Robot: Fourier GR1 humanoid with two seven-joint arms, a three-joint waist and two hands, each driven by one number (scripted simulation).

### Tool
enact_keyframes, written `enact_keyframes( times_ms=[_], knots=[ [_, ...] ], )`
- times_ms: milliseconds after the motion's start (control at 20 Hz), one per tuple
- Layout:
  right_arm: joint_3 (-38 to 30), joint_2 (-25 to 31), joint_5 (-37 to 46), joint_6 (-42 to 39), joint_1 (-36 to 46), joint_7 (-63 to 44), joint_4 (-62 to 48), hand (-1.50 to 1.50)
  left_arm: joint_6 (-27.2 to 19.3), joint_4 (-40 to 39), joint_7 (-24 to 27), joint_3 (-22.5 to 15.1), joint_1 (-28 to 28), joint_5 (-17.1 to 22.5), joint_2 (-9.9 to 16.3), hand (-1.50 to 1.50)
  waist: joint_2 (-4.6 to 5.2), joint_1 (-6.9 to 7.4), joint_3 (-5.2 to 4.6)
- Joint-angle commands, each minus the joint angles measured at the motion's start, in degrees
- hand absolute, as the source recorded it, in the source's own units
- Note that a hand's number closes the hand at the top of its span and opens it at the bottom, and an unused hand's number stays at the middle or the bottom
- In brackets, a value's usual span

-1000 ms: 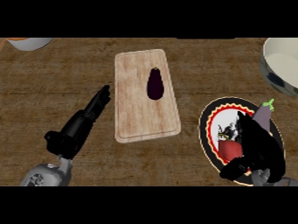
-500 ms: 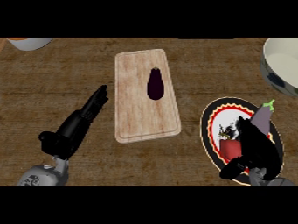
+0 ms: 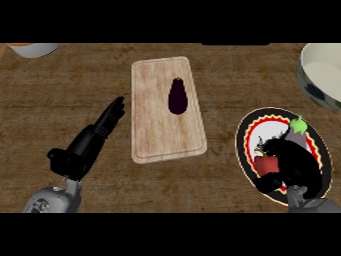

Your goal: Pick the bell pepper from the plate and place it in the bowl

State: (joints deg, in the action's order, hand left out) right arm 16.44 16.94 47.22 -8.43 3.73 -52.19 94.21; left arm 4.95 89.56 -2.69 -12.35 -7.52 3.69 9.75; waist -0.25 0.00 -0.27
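Curling over the plate, my right hand closes round the red pepper; my left hand rests open on the tabletop.

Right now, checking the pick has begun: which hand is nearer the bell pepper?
Right. The right hand is over the plate, curled onto the bell pepper; the left hand lies open to the left of the cutting board.

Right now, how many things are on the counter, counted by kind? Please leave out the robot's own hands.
Vegetables: 3 (two eggplants, bell pepper)
Cutting boards: 1 (cutting board)
Plates: 1 (plate)
Bowls: 1 (bowl)
Partly seen white container at top left: 1 (container)
Total: 7
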Motion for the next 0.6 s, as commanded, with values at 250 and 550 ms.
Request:
enact_keyframes(
  times_ms=[250,550],
  knots=[
    [-0.48,3.17,1.15,-2.38,1.30,11.82,-1.65,1.50,1.38,0.12,-1.03,1.89,-1.17,-0.73,-1.50,0.00,0.32,0.15,0.29],
    [13.85,16.71,-3.31,-13.41,1.53,42.84,4.94,1.50,1.55,0.56,-1.98,0.16,-1.21,-1.09,-1.93,0.00,0.26,2.37,0.53]
  ],
)
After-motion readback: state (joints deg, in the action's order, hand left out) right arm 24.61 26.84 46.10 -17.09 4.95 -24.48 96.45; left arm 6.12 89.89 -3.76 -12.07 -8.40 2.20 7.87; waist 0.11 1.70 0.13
